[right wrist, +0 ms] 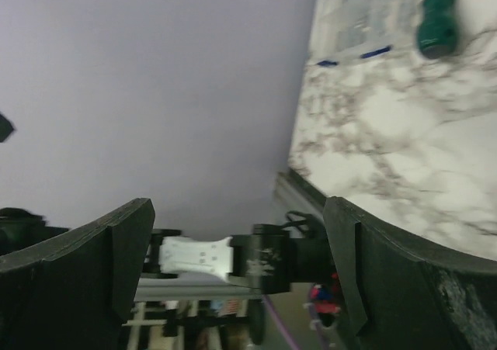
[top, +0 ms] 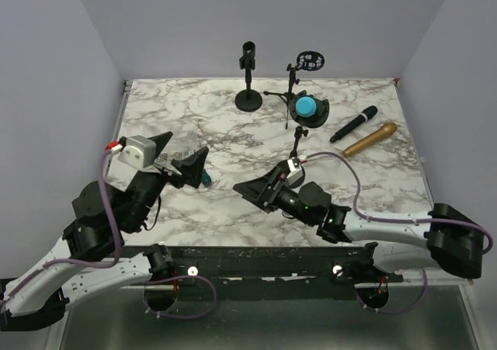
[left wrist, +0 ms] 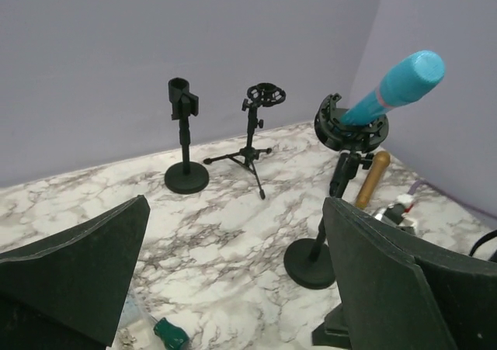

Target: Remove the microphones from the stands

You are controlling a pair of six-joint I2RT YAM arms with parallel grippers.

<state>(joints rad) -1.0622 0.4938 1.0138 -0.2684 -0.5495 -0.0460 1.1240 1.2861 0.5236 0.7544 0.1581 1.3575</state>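
Observation:
A light-blue microphone [left wrist: 397, 85] sits tilted in the black ring mount of a round-based stand [left wrist: 311, 262] right of centre; from above I see the microphone [top: 305, 105] and its stand [top: 299, 138]. My left gripper [top: 180, 154] is open and empty, well to the left of the stand; in the left wrist view the left gripper [left wrist: 233, 206] frames bare marble with the stand's base just inside its right finger. The right gripper [top: 258, 188] is open near the stand's foot and faces away toward the left arm; the right gripper [right wrist: 237, 210] holds nothing.
An empty round-based stand [top: 248, 80] and an empty tripod stand [top: 300, 77] are at the back. A black microphone [top: 353, 124] and a gold one [top: 370, 139] lie at the right. A green-handled tool [top: 203, 179] and a clear bag lie by the left gripper.

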